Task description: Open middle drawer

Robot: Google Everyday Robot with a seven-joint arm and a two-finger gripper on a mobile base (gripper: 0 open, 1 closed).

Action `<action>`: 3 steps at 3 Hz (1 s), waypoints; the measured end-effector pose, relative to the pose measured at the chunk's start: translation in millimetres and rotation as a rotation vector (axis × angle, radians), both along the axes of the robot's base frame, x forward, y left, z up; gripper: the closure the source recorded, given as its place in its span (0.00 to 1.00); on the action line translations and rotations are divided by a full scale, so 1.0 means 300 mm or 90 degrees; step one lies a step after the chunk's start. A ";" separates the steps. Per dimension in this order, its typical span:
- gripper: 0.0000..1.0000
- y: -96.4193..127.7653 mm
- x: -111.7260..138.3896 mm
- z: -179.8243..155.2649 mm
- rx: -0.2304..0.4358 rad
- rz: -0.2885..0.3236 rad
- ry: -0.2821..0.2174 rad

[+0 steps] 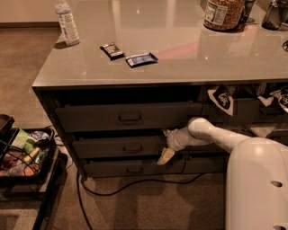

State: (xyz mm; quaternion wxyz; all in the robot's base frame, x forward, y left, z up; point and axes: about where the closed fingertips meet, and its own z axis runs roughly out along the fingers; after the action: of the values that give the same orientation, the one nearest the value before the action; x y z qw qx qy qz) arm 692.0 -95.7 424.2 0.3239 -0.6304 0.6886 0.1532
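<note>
The middle drawer (119, 147) is a wide, shallow dark-grey front with a small metal pull at its centre, set between a taller top drawer (128, 117) and a thin bottom drawer (130, 168). My gripper (165, 144) is at the right end of the middle drawer's front. It is open, with one pale finger above the front and one finger (165, 156) hanging below it. The white arm reaches in from the right. The drawer's inside does not show.
On the grey countertop (180, 49) lie a water bottle (66, 22), two snack packets (111, 50), (141, 59) and a jar (223, 13). A black cart with items (22, 152) stands at left. A cable (135, 184) runs on the floor. My white body (256, 184) fills the lower right.
</note>
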 end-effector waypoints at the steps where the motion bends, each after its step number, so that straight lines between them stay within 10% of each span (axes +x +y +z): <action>1: 0.00 -0.001 0.007 -0.032 0.002 -0.008 0.001; 3: 0.19 -0.001 0.007 -0.032 0.002 -0.008 0.001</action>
State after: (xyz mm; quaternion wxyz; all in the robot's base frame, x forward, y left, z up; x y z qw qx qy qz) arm 694.0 -96.1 414.7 0.3251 -0.6257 0.6925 0.1526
